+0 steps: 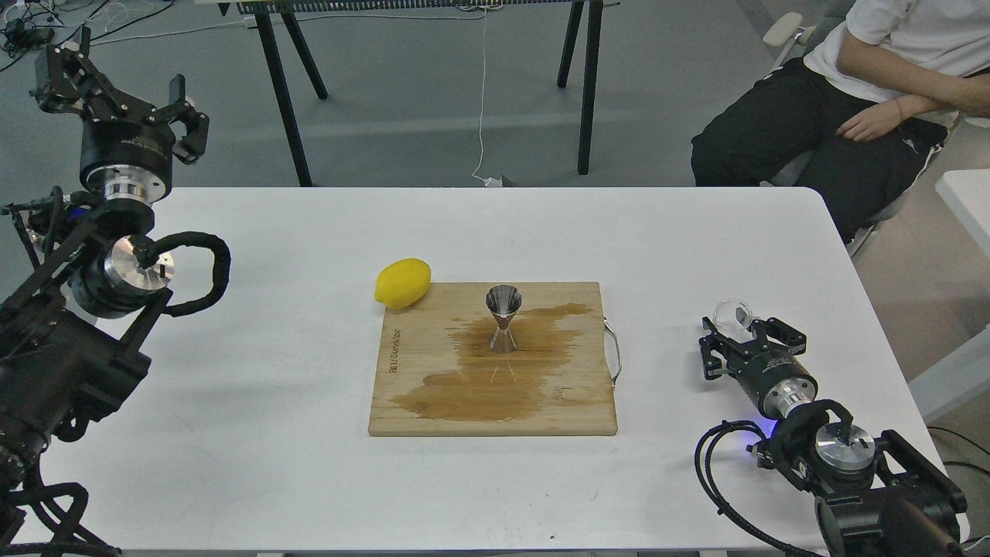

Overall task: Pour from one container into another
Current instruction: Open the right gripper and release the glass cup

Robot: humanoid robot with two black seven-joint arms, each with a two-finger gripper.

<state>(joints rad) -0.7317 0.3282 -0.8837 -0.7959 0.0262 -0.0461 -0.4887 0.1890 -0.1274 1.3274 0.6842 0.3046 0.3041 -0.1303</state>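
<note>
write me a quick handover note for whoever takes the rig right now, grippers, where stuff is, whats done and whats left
Left gripper: open, empty, raised off the table's far left corner.
Right gripper: closed, low over the white table, fingers on either side of the clear glass cup near the right edge; holding it.
Steel jigger: upright on the wooden cutting board, inside a large wet stain. Lemon at the board's far left corner.
Done: reach to the cup, grasp.
Left: lift, carry to the jigger, pour.
</note>
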